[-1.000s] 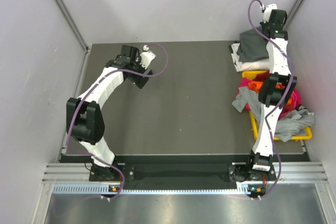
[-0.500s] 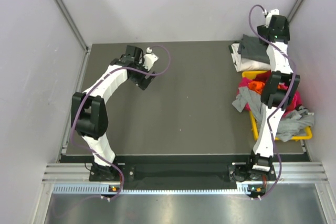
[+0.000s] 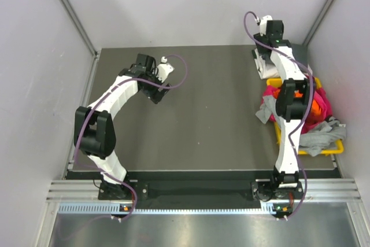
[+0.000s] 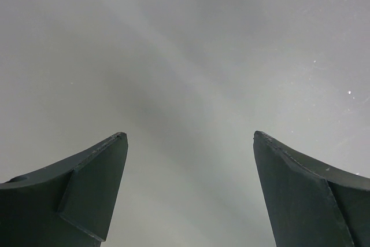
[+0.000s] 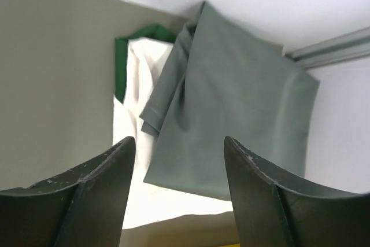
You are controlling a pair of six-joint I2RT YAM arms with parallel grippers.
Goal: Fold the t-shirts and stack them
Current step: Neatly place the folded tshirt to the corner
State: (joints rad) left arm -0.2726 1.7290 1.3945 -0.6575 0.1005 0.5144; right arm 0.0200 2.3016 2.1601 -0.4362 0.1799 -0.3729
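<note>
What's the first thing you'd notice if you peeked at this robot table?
The bright heap of t-shirts, pink, orange and grey, spills out of the yellow bin at the right edge of the table. Next comes the neat stack in the far right corner: a dark grey shirt lies on a white shirt, and the open right gripper hovers above them.
</note>
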